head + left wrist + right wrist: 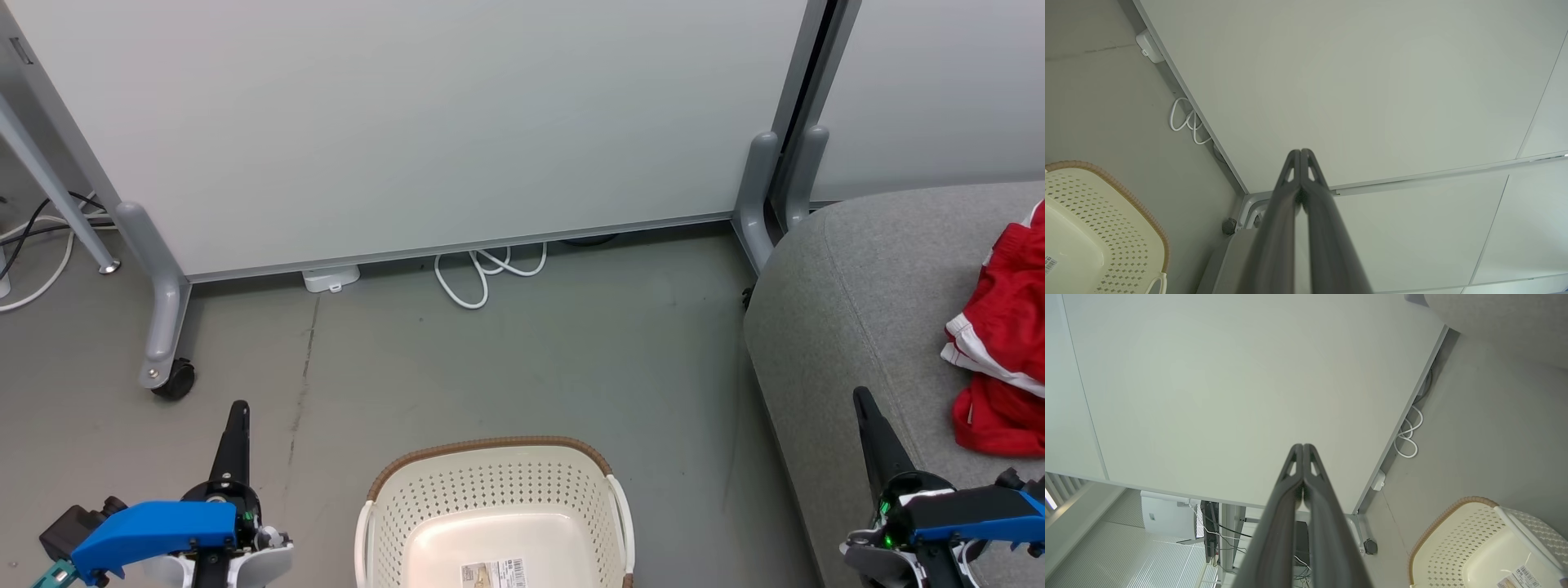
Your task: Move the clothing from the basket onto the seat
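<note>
Looking into the cream-white perforated plastic basket with the brown woven-look rim (490, 445), is anything left inside?

No cloth. Its bottom shows bare except for a printed label (493, 573). The basket sits between the two end effectors, to the right of the left end effector (238, 408) and to the left of the right end effector (862, 398).

And the soft bright-red clothing with white striped trim (1008, 327)?

Heaped on the large light grey woven seat (849, 286), to the right of the right end effector and a little beyond its tips, near but not touching. It runs off the picture's edge, so I cannot count garments.

What are the end effectors holding?

Nothing. Each wrist view shows two dark fingers pressed together tip to tip, empty, pointing toward the pale partition panel (1372, 81).

So which step is this?

I judge the transfer done, or at its close: the basket is emptied and the clothing rests on the seat. The next move seems to call for no grasp, only a look further right to confirm that both garments lie on the seat.
</note>
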Controlling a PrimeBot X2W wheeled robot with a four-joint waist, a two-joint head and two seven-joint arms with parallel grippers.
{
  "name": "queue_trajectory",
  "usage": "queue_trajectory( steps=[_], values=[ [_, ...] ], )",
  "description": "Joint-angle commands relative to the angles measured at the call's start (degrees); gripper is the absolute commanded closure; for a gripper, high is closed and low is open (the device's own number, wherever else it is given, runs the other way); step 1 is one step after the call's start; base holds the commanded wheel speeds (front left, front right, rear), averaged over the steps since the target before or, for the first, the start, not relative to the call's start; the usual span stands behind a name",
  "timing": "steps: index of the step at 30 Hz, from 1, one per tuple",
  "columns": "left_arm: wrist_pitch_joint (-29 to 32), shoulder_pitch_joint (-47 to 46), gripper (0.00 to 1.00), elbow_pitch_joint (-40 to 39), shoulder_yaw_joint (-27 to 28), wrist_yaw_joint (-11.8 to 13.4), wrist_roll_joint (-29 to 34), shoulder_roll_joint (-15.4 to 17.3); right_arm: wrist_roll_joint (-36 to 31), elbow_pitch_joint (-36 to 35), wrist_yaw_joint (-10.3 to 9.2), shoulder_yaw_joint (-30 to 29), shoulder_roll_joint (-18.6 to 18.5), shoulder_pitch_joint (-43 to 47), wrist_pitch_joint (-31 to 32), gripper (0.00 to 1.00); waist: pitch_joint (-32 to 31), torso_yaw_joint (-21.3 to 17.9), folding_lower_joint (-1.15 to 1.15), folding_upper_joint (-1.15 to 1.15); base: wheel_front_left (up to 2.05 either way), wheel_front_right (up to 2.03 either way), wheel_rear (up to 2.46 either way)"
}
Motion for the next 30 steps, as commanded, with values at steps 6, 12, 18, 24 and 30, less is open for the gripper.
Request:
queue_trajectory(
  steps=[6,12,18,24,30],
  values=[
    [1.0,-1.2,1.00,-0.8,0.9,-0.1,-3.1,-0.1,3.8,0.0,0.03,-0.2,-0.3,-1.3,0.5,1.00,0.0,-0.2,0.00,0.00,0.00,0.00,0.00],
    [1.6,-1.4,1.00,-1.0,1.5,-0.1,-5.3,-0.2,6.4,0.2,0.02,-0.3,-0.4,-1.5,0.9,1.00,-0.1,-0.4,0.00,0.00,0.00,0.00,0.00],
    [2.4,-1.7,1.00,-1.3,2.0,-0.1,-7.5,-0.3,9.0,0.3,0.02,-0.4,-0.4,-1.6,1.1,1.00,-0.1,-0.6,0.00,0.00,0.00,0.00,0.00],
    [3.0,-1.7,1.00,-1.5,2.4,-0.1,-9.5,-0.5,11.5,0.5,0.02,-0.5,-0.4,-1.8,1.4,1.00,-0.1,-0.7,0.00,0.00,0.00,0.00,0.00],
    [3.6,-2.0,1.00,-1.8,2.8,-0.1,-11.5,-0.6,13.8,0.6,0.02,-0.6,-0.4,-2.1,1.7,1.00,-0.1,-0.9,0.00,0.00,0.00,0.00,0.00]
  ],
)
